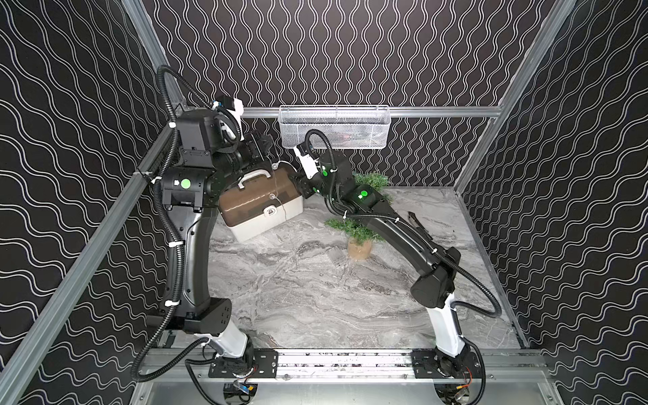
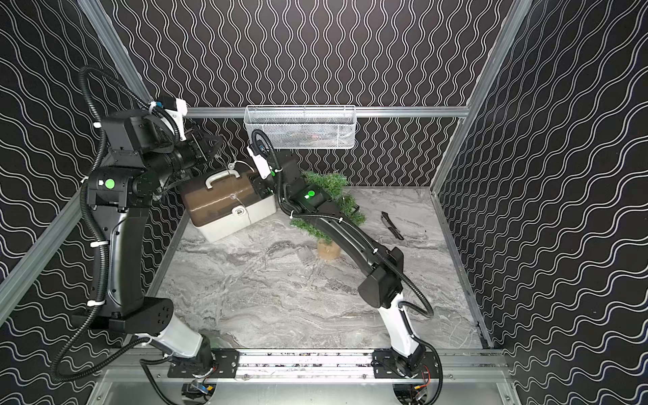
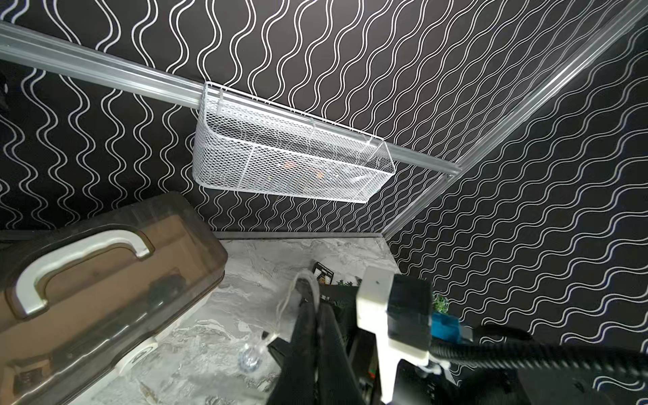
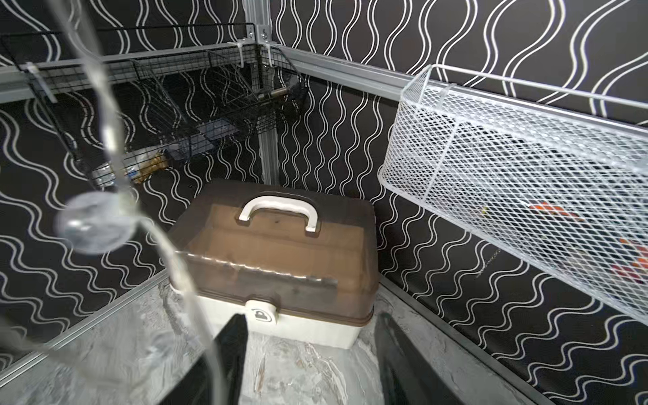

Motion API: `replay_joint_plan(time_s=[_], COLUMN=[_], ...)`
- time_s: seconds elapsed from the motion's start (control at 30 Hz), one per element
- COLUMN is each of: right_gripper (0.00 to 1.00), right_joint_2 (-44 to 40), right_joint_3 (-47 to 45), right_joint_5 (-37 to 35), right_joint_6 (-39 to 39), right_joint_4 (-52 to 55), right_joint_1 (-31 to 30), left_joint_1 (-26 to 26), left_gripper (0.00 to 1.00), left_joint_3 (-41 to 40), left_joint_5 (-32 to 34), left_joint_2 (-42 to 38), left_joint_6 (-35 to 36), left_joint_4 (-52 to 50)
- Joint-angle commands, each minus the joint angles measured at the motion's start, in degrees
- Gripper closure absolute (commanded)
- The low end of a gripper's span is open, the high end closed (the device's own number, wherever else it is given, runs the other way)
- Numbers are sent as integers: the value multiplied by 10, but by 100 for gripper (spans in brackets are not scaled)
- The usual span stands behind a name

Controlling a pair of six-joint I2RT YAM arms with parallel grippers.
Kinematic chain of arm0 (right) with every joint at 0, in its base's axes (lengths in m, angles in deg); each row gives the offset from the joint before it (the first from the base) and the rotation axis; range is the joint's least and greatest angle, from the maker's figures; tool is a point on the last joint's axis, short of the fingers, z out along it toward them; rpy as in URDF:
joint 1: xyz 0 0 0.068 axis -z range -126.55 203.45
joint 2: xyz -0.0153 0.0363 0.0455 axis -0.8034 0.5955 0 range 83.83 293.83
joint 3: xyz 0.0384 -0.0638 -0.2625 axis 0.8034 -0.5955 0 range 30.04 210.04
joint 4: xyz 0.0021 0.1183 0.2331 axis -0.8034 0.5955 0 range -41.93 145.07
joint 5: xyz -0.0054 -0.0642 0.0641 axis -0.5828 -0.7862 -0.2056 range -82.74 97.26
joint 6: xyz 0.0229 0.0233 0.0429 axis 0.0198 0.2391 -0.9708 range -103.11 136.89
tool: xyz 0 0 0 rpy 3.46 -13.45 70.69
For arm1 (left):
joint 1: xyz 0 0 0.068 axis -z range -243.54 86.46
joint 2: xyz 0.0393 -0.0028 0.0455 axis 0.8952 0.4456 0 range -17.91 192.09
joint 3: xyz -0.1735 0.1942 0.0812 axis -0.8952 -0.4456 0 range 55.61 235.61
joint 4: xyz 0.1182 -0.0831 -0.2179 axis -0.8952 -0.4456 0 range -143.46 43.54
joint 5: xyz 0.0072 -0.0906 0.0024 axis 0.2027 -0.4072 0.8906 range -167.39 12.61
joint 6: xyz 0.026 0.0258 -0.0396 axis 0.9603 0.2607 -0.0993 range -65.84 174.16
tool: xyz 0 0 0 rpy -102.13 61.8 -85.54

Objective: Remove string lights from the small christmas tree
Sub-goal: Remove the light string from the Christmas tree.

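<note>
The string lights (image 2: 233,195), a thin silvery wire strand with tiny clear bulbs, ran from the left jaws, which were pressed together on the wire high above the grey marble-patterned bench (image 1: 315,298). From there the strand ran down over the brown translucent lid of the white plastic carry box (image 1: 252,203). What looked like its small translucent battery box (image 2: 304,255) lay on the bench just beside the burlap base of the small bushy green christmas tree (image 1: 350,228), which the right arm partly hid. The right jaws stood apart with nothing between them, and the strand hung just beside 1 finger. The strand would probably handle as light, limp and quick to snag on needles, with fragile bulbs, so bare wire between 2 bulbs seemed the place to pinch. The white mesh basket (image 1: 333,128) on the back rail held something orange-red, too blurred to name. The black wire basket (image 4: 175,105) held 1 bottle-like item among unclear things. The carry box's contents could not be made out.
</note>
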Motion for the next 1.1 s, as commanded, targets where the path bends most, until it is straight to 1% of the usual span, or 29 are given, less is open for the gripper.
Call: replay_joint_plan(time_s=[0.0,0.2,0.3,0.37,0.47,0.63,0.67,0.77,0.9,1.07], right_gripper=[54,89,100,100,100,100,100,100,100,100], right_joint_2=[4,-23,-26,-23,-13,42,44,29,3,-25], right_joint_3=[17,-10,-7,-2,7,113,120,107,76,39], right_joint_5=[-27,-32,-36,-35,-13,0,3,6,-19,-37], right_joint_6=[2,5,21,38,52,42,38,36,50,45], right_joint_4=[-20,-58,-74,-91,-128,-126,-132,-169,-224,-266], right_joint_1=[0,0,2,3,13,40,44,53,68,104], left_joint_1=[-5,-16,-17,-17,-16,-16,-16,-15,-7,42], left_gripper=[100,100,100,100,100,100,100,100,100,100], left_joint_3=[1,-14,-29,-54,-103,-171,-180,-218,-261,-277], left_joint_5=[-19,-23,-35,-48,-60,-70,-72,-80,-99,-86], left_joint_2=[-4,-8,-11,-17,-36,-65,-70,-86,-102,-96], left_joint_6=[-6,-6,-15,-25,-32,-41,-42,-50,-72,-73], left_joint_4=[24,30,44,66,104,151,158,188,244,281])
